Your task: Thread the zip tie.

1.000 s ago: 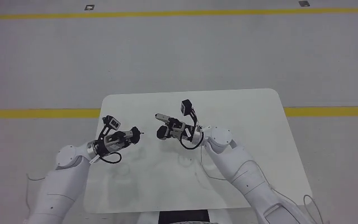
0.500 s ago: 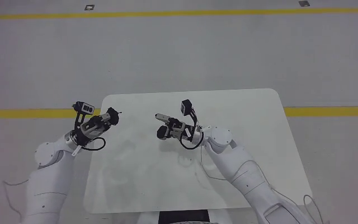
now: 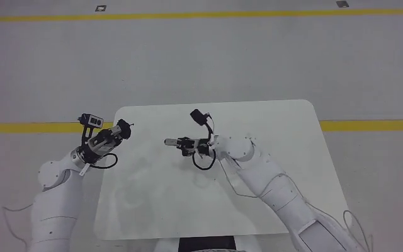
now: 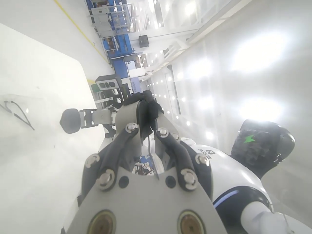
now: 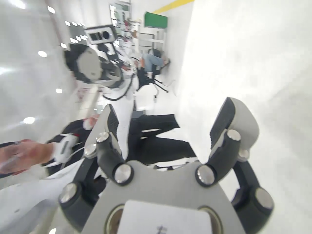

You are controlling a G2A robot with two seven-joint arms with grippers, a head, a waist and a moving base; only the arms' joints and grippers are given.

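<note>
My left gripper point(image 3: 124, 129) hangs over the table's left edge, its black fingertips point(image 4: 143, 97) pressed together. A thin black zip tie point(image 4: 149, 140) runs down between them, so the left gripper is shut on the zip tie. My right gripper point(image 3: 169, 142) is above the middle of the white table point(image 3: 264, 126) and points toward the left one, a short way apart from it. In the right wrist view the right gripper point(image 5: 170, 115) is open with nothing between its fingers. The left gripper point(image 5: 85, 66) shows beyond it.
A thin dark looped cable hangs from the right arm. A blurred hand point(image 5: 22, 153) shows at the edge of the right wrist view. Grey floor with a yellow line point(image 3: 352, 125) surrounds the table.
The left arm swung away from the table's middle to its left edge, gripper still shut. In the last half second the right gripper shifted left toward it and turned.
</note>
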